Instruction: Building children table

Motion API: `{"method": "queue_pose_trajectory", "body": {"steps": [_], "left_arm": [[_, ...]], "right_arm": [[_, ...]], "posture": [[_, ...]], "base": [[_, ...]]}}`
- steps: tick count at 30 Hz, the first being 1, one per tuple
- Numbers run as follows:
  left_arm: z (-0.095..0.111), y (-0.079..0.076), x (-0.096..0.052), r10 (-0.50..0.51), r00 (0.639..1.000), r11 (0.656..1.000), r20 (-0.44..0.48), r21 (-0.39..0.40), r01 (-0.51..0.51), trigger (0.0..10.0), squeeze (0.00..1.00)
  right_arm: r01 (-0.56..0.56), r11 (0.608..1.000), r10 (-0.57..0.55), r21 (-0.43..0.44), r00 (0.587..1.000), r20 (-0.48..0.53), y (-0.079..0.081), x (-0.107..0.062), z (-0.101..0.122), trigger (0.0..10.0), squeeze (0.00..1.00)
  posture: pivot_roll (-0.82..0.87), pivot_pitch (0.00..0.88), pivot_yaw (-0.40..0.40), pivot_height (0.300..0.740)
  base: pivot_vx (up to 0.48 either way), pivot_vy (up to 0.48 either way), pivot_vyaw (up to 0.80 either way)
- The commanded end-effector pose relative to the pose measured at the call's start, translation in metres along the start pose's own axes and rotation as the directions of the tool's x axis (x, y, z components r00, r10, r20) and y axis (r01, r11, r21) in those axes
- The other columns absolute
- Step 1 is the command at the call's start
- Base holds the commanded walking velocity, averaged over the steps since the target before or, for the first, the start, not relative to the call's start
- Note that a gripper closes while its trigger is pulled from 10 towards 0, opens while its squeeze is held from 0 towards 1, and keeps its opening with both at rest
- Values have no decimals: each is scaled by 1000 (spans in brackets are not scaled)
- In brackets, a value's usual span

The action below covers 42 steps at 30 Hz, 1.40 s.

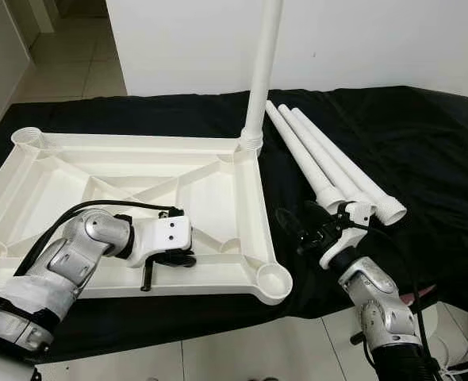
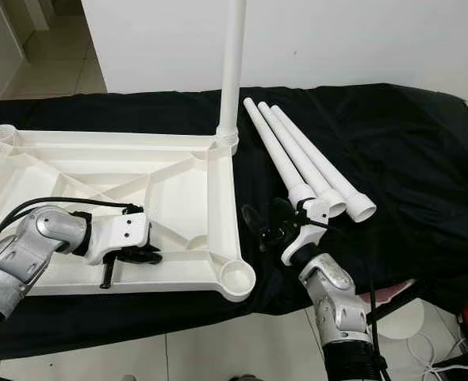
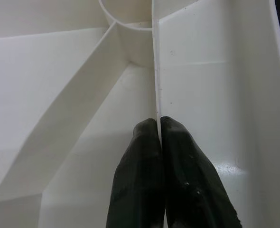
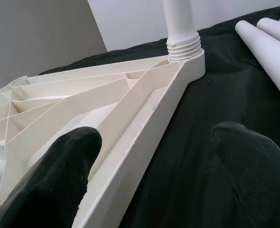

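On your left, the white plastic tabletop [image 1: 123, 171] lies upside down on the black cloth [image 1: 424, 151], its underside facing you: a raised outer rim, diagonal stiffening ribs crossing the middle, and a round leg socket at each corner you can make out. The left gripper [image 1: 149, 275] reaches down inside the tray near its front edge; in the left wrist view its two black fingers [image 3: 147, 180] are pressed together around a thin upright rib, pinching it. At the far right corner one white leg [image 1: 262, 71] already stands upright, its threaded collar seated in the socket. The near right socket [image 1: 272, 279] is open. Just beside that edge your right gripper [image 1: 293, 226] hovers over the cloth with its fingers spread wide and nothing between them. Further right, three loose legs [image 1: 333, 167] lie side by side on the cloth, flared ends toward you.
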State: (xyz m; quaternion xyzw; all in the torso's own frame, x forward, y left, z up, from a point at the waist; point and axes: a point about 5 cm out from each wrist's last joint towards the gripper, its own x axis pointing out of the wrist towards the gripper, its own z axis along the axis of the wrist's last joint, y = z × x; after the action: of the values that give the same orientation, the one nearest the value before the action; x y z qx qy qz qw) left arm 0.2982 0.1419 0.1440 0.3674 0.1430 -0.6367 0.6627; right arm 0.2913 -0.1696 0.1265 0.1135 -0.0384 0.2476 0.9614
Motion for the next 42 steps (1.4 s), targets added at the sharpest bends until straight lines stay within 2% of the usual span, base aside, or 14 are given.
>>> {"method": "queue_pose_trajectory", "body": {"steps": [1, 3, 4, 6, 7, 10, 11, 15, 16, 22, 28, 35, 39, 42], "left_arm": [[8, 7, 5, 136, 990, 990, 41, 28, -137, 10000, 0], [8, 7, 5, 136, 990, 990, 41, 28, -137, 10000, 0], [20, 7, 13, 158, 981, 987, 111, 8, -160, 10000, 867], [25, 7, 16, 159, 978, 987, 135, -7, -160, 10000, 867], [30, 6, 17, 160, 974, 987, 162, -13, -160, 10000, 1000], [34, 7, 16, 170, 968, 985, 185, -10, -171, 10000, 1000], [36, 8, 13, 173, 966, 984, 190, 0, -177, 10000, 141], [37, 9, 12, 175, 966, 984, 191, 7, -180, 10000, 141], [39, 12, 7, 191, 959, 981, 208, -5, -194, 10000, 0], [49, 28, -7, 309, 903, 951, 300, -115, -287, 10000, 0], [50, 30, -7, 361, 882, 932, 302, -136, -335, 10000, 0], [45, 5, 7, 274, 912, 961, 306, -133, -244, 10000, 0], [43, -1, 15, 263, 922, 964, 285, -124, -237, 10000, 0], [42, -5, 30, 282, 930, 959, 234, -85, -270, 10000, 0]], "right_arm": [[19, 1000, -19, 2, 1000, 5, -2, -3, -1, 10000, 0], [19, 1000, -19, 2, 1000, 5, -2, -3, -1, 10000, 0], [21, 1000, -21, 4, 1000, 6, -2, -1, -1, 10000, 0], [22, 1000, -22, 5, 1000, 7, -1, -1, -2, 10000, 0], [22, 1000, -22, 5, 1000, 9, -1, 0, -1, 10000, 0], [24, 1000, -24, 5, 1000, 14, 0, 1, -1, 10000, 0], [26, 1000, -26, 0, 999, 17, -1, 2, 0, 10000, 0], [29, 1000, -29, -3, 999, 19, -1, 3, 1, 10000, 0], [36, 999, -36, -11, 999, 28, -2, 5, 2, 10000, 0], [118, 991, -113, -56, 989, 92, -7, 17, 17, 10000, 0], [180, 980, -169, -81, 977, 127, -12, 27, 28, 10000, 0], [210, 971, -194, -111, 971, 137, -17, 32, 35, 10000, 0], [191, 976, -175, -108, 974, 140, -16, 32, 35, 10000, 0], [158, 983, -143, -98, 979, 146, -10, 36, 34, 10000, 0]], "posture": [[53, 69, -17, 740], [53, 69, -17, 740], [55, 71, -18, 740], [55, 71, -18, 740], [57, 74, -20, 740], [57, 74, -20, 740], [61, 75, -18, 740], [61, 75, -18, 740], [61, 76, -20, 740], [59, 70, -21, 740], [55, 67, -28, 740], [58, 64, -44, 740], [64, 64, -49, 740], [64, 65, -50, 740]], "base": [[0, 0, 0], [0, 0, 0], [0, 0, 0], [0, 0, 0], [0, 0, 0], [0, 0, 0], [0, 0, 0], [0, 0, 0], [0, 0, 0], [0, 0, 0], [0, 0, 0], [0, 0, 0], [0, 0, 0], [0, 0, 0]]}}
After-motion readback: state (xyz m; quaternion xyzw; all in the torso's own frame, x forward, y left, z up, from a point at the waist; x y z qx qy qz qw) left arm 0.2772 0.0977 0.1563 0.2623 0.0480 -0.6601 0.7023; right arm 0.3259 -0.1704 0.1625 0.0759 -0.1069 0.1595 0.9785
